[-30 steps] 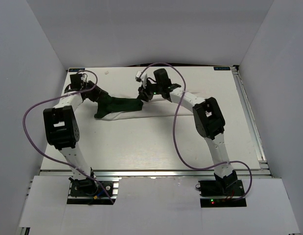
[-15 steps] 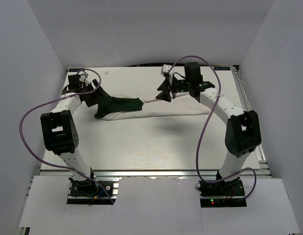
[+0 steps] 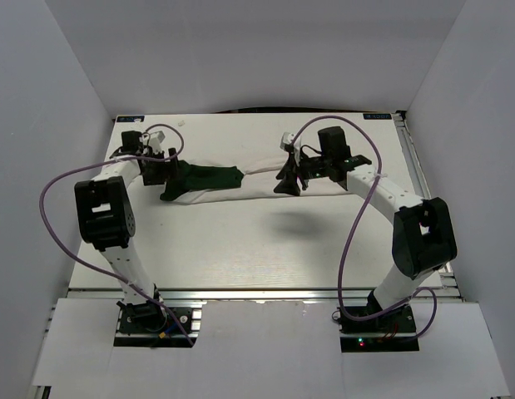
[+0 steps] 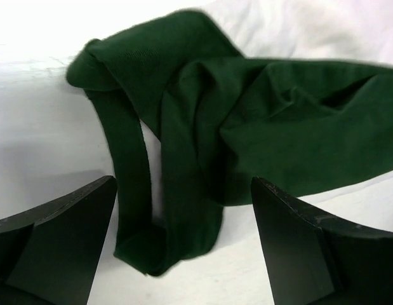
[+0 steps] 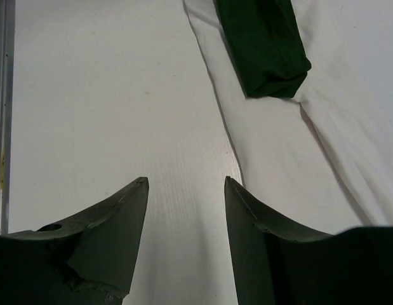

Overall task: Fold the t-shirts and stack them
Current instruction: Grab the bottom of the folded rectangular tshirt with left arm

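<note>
White arms (image 3: 382,189), purple cables (image 3: 42,202), black left pincer (image 4: 183,190) and right pincer (image 5: 186,184).

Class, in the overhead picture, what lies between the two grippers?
The t-shirt, bunched lengthwise: green end by the left gripper, white cloth toward the right gripper. Shown in the top view.

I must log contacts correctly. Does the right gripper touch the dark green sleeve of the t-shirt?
Apart. In the right wrist view the dark green sleeve lies well ahead of the open right gripper, with a plain gap between them.
</note>
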Action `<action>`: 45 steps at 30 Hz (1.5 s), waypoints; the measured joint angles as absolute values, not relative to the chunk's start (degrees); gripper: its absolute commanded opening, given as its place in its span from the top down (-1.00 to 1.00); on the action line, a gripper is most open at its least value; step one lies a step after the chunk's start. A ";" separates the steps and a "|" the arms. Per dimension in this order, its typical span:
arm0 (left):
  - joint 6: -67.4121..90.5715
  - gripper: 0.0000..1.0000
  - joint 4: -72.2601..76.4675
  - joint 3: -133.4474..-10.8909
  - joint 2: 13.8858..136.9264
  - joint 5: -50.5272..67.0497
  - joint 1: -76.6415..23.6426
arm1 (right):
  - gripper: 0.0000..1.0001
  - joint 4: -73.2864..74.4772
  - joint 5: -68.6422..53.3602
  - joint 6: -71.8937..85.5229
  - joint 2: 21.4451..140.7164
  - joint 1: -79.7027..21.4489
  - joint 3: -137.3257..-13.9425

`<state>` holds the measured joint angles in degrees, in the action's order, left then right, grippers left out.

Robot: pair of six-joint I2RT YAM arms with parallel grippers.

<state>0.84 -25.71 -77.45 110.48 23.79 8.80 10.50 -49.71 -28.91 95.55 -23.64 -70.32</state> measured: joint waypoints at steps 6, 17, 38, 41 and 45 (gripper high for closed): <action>-4.58 -0.96 -26.59 -78.61 114.54 25.61 8.84 | -0.16 10.59 -49.93 -28.91 95.18 -23.64 -70.32; -5.93 -0.95 -26.55 -82.04 117.58 31.22 9.02 | -0.15 10.81 -49.89 -29.02 95.18 -23.64 -70.32; 1.78 0.18 -21.37 -79.05 118.43 32.82 8.32 | -0.15 11.07 -49.69 -29.02 95.18 -22.37 -70.32; 2.87 0.52 -21.50 -78.39 118.45 33.26 7.99 | -0.15 11.05 -49.65 -28.99 95.18 -21.93 -70.32; 3.90 1.00 -22.06 -78.24 118.50 33.80 7.75 | -0.14 11.07 -49.63 -28.99 94.70 -21.21 -70.22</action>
